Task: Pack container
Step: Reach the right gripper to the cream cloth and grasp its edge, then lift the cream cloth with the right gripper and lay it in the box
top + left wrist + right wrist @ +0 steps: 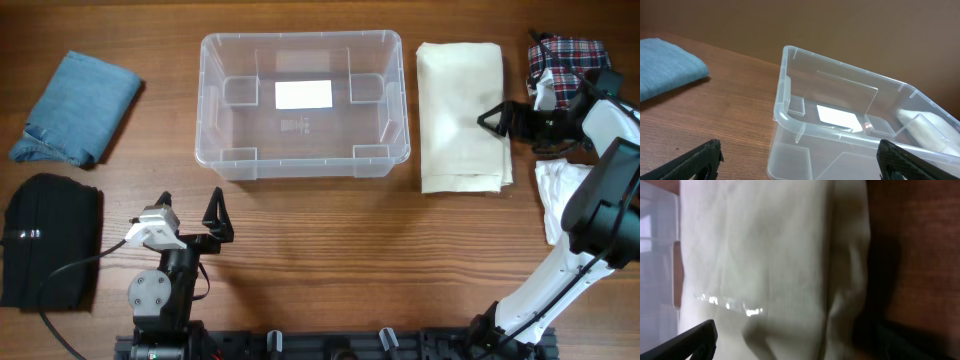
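Observation:
The clear container (203, 120) stands at the table's middle back with a white label (303, 94) on its base; nothing lies in it. It also shows in the left wrist view (785, 107). A folded cream cloth (458, 115) lies just right of it. My right gripper (494, 117) is open, low over the cloth's right edge; the right wrist view is filled by the cream cloth (770, 255). My left gripper (190, 225) is open and empty, in front of the container (795, 160).
A folded blue cloth (78, 106) lies at back left, also in the left wrist view (667, 65). A black cloth (50, 240) lies at front left. A plaid cloth (565, 58) and a white cloth (558, 190) lie at the right edge.

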`<action>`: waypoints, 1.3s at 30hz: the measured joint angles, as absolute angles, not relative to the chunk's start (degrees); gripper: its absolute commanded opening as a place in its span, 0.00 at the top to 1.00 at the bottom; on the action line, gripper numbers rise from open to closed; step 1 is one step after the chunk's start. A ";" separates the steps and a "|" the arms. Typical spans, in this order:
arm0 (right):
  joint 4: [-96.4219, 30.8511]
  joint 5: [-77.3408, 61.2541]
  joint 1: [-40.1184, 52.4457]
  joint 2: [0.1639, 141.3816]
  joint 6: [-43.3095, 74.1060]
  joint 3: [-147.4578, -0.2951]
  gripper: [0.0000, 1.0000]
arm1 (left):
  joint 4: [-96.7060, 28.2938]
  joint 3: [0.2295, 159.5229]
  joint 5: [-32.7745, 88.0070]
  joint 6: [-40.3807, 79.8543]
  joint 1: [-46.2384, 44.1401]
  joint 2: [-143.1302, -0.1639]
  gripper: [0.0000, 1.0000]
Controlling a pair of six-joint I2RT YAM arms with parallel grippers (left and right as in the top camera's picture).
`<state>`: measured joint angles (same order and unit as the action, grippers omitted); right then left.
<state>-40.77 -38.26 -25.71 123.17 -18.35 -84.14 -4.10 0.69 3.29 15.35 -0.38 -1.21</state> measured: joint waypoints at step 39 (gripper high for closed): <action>-54.41 -39.20 -21.30 99.94 -10.76 -94.80 0.96 | -4.10 0.69 3.29 15.35 -0.38 -1.21 0.00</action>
<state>-54.41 -39.20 -21.30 99.94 -10.76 -94.80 -4.10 0.69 3.29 15.35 -0.38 -1.21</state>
